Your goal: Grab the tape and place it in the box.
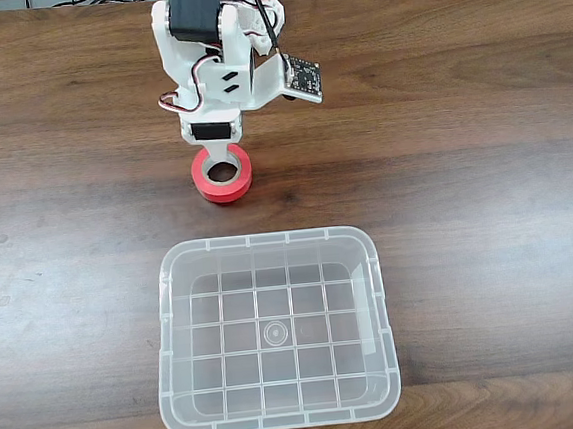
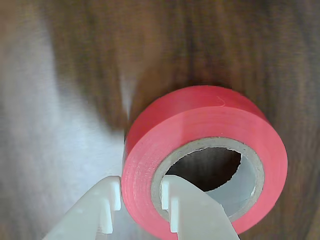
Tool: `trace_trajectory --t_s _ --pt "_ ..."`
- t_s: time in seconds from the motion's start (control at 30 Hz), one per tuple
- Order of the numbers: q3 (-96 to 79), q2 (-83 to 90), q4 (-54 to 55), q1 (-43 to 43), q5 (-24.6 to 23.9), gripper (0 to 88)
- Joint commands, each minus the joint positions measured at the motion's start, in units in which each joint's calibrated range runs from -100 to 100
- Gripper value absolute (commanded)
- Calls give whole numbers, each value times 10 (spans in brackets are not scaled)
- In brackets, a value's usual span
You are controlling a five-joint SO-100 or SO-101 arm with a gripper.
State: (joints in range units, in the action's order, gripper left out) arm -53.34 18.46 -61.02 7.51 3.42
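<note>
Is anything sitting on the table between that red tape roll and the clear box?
No. In the fixed view, only bare wooden table lies between the tape and the box.

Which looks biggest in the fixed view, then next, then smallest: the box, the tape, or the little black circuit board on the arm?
1. The box, by far.
2. The tape.
3. The circuit board, though it sits higher, nearer the camera, so this is unsure.

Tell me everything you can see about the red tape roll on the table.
The small roll of bright red-orange tape with a grey-beige cardboard core lies flat on the brown wooden table, hole up, just beyond the clear plastic box and apart from it. The white gripper straddles its wall, one finger inside the core and the other outside; whether they press it is unclear.
</note>
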Motion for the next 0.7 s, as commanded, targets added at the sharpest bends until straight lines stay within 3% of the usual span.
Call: trace_trajectory --t_s 0.0,0.3,0.67 --pt "155 66 -105 -13 -4 55" --pt "330 107 -237 -93 -26 56" --pt "345 109 -250 -107 -34 56"
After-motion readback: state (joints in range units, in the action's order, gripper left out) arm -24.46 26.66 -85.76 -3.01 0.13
